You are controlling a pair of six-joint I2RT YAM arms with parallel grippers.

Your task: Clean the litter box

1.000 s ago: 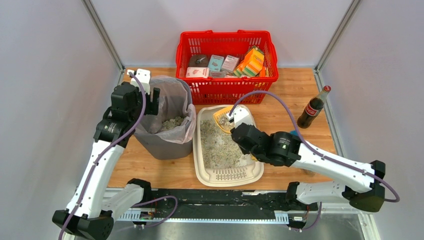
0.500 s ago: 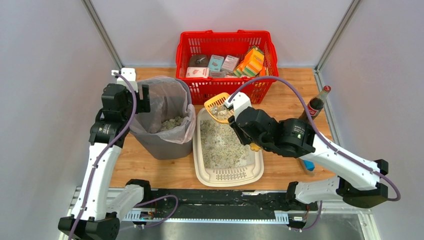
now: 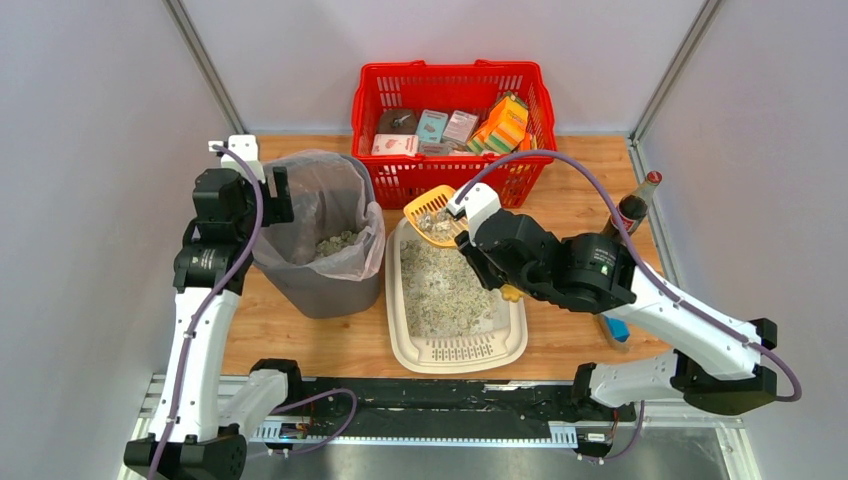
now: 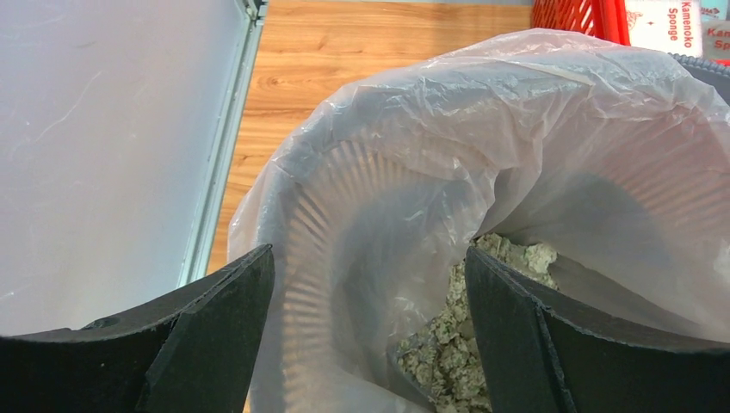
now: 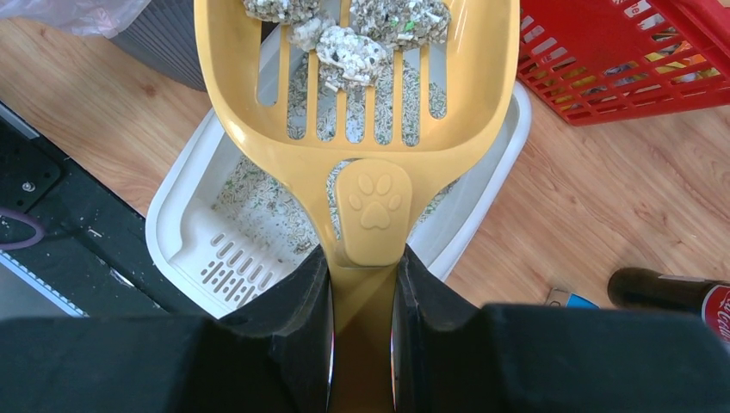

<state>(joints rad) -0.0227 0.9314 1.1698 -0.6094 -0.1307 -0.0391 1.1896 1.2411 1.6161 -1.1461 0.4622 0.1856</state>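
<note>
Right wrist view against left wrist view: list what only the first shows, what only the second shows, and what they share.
Only the right wrist view: the right gripper clamped on the handle of the yellow scoop, clumps on its slotted blade, the litter box below with its grate, and a cola bottle.
Only the left wrist view: the open left gripper and the inside of the clear bag, with litter heaped at the bottom.
Both: the red basket, the wooden table and some of the bag.
</note>
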